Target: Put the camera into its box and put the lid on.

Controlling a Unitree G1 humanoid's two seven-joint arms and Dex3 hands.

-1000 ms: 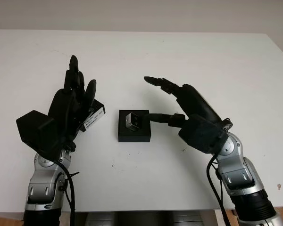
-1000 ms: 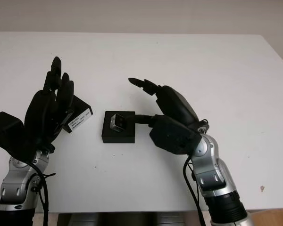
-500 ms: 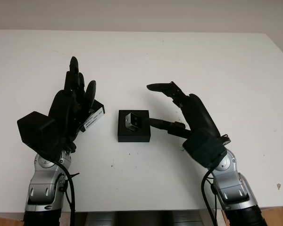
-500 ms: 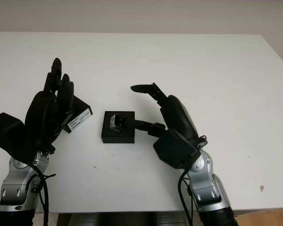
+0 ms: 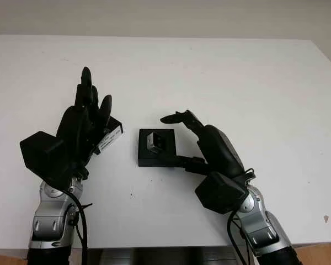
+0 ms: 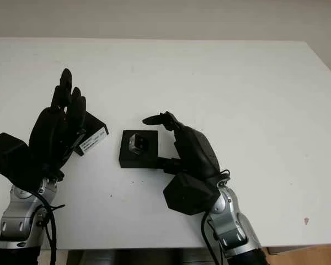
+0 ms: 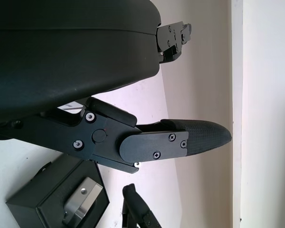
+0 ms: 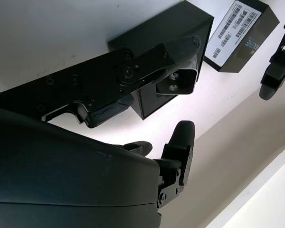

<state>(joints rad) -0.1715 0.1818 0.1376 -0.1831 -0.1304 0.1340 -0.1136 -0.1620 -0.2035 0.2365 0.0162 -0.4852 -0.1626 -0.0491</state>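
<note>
A small black box [image 5: 157, 154] stands open at the table's middle, and the silver camera [image 5: 153, 142] sits tilted inside it. The lid [image 5: 112, 135], black with a white label, lies just left of the box, partly behind my left hand [image 5: 94, 94]. That hand is open and raised above the table, holding nothing. My right hand [image 5: 174, 138] is open at the box's right side. Its upper fingers arch over the box's far right corner and its thumb [image 5: 179, 160] lies along the near edge. The left wrist view shows the box [image 7: 35, 202] and the camera [image 7: 80, 199].
The white table [image 5: 254, 83] stretches wide on all sides. The lid [image 8: 242, 26] and the box [image 8: 154, 38] lie side by side in the right wrist view. A few small dark specks mark the tabletop near the front.
My right hand has drawn back toward me and lowered, its fingers now curving over the box and the thumb moved from the box's right side to its near edge. The left hand stayed put.
</note>
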